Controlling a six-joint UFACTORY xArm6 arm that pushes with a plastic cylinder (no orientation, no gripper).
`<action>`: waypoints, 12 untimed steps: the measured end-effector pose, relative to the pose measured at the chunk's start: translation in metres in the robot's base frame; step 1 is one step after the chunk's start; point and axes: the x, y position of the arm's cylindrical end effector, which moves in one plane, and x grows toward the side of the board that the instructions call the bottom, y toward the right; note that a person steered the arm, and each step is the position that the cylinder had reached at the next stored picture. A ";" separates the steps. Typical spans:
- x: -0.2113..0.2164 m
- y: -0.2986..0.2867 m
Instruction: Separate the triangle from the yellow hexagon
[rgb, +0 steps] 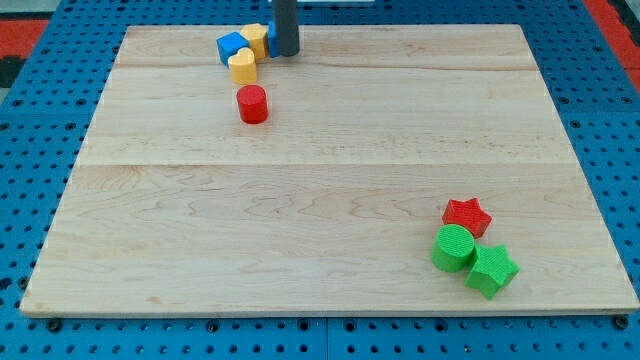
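Observation:
A yellow hexagon lies near the board's top edge, left of centre. A blue angular block touches its left side; it may be the triangle, but its shape is hard to make out. A sliver of a second blue block shows between the hexagon and my rod, mostly hidden by the rod. A rounded yellow block lies just below the hexagon, touching it. My tip rests on the board right of the hexagon, against the blue sliver.
A red cylinder stands alone just below the top cluster. At the lower right, a red star, a green cylinder and a green star sit close together. The wooden board rests on a blue pegboard.

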 end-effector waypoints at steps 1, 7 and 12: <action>-0.022 -0.012; -0.037 -0.026; -0.010 -0.100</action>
